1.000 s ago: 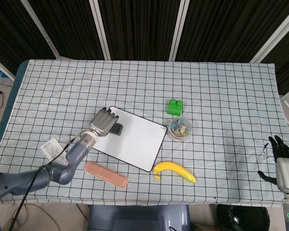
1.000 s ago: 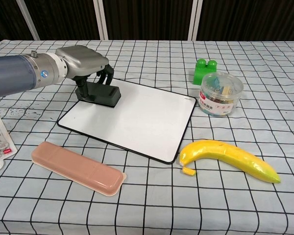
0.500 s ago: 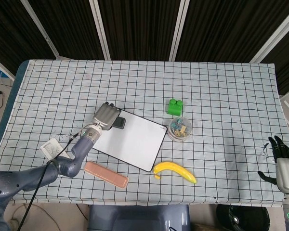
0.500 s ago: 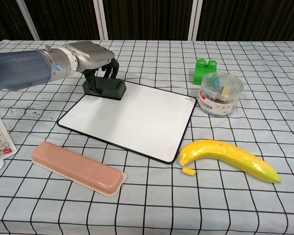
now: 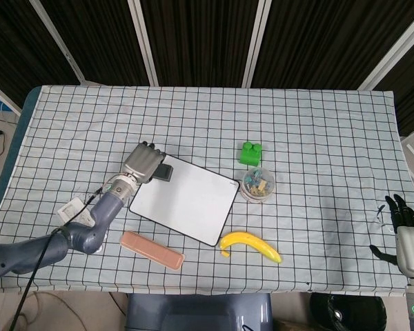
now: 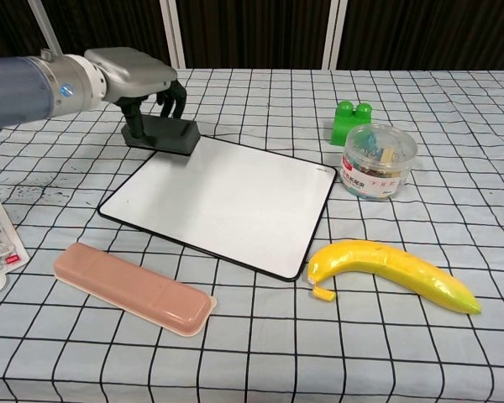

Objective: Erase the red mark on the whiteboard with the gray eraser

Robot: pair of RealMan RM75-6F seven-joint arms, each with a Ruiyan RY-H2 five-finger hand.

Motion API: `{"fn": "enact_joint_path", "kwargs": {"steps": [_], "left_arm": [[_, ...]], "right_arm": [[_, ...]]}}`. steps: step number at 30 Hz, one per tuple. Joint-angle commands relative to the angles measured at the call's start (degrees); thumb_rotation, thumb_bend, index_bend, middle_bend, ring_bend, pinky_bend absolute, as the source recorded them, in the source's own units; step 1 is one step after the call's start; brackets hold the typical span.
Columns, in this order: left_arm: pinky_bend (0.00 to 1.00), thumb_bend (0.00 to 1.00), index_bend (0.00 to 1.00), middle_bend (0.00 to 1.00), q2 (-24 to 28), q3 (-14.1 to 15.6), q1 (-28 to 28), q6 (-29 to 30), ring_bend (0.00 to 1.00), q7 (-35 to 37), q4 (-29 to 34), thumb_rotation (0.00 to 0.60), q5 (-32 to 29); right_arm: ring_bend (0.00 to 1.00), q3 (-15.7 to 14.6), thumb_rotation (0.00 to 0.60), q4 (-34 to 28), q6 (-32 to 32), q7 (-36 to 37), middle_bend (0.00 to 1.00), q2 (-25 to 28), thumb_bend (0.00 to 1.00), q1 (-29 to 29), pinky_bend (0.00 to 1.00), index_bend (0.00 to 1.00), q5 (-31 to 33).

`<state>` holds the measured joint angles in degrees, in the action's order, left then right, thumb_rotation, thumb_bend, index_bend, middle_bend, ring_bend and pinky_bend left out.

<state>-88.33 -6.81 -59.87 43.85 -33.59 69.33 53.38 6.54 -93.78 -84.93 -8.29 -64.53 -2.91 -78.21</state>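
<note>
- The gray eraser [image 6: 161, 134] is gripped from above by the left hand [image 6: 133, 72], its fingers curled down over the block's long sides so that its flat underside can be pressed and dragged.
- The eraser is seen at the far left corner of the whiteboard [image 6: 227, 201], overlapping the edge and partly over the checked tablecloth [image 6: 260, 353]; whether it is touching the surface or held just above cannot be told.
- Its long axis is laid roughly across the chest view, nearly parallel to the board's far edge, with one end pointed toward the green block [image 6: 353, 120].
- No red mark is visible on the board, so the wiping is judged to be done or nearly so.
- The right hand [image 5: 400, 231] is seen only in the head view, well apart at the table's right edge, fingers spread and nothing held.
</note>
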Motion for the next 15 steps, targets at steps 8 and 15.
{"fn": "enact_joint_path", "kwargs": {"steps": [8, 15], "left_arm": [[0.33, 0.28, 0.47, 0.5, 12.6, 3.8, 4.7, 2.1, 0.28, 0.2, 8.8, 0.6, 2.0], [0.33, 0.28, 0.47, 0.5, 12.1, 5.6, 8.1, 0.9, 0.28, 9.1, 3.8, 0.6, 7.3]], "right_arm": [[0.17, -0.2, 0.6, -0.3, -0.4, -0.3, 0.08, 0.0, 0.03, 0.1, 0.18, 0.0, -0.5], [0.17, -0.1, 0.6, -0.4, -0.3, -0.4, 0.08, -0.1, 0.03, 0.2, 0.18, 0.0, -0.1]]}}
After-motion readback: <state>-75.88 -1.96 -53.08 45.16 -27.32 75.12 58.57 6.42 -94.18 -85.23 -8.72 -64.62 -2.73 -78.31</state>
